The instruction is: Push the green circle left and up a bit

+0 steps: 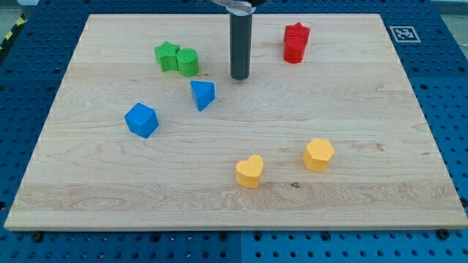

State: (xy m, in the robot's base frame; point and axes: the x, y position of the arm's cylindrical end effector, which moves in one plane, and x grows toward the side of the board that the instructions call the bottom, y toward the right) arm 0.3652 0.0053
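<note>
The green circle stands near the board's top, touching the right side of the green star. My tip rests on the wooden board to the right of the green circle, apart from it by a clear gap. The dark rod rises from the tip to the view's top edge.
A blue triangle-like block lies just below and left of my tip. A blue cube sits further left. A red star block is at the top right. A yellow heart and a yellow hexagon lie toward the bottom.
</note>
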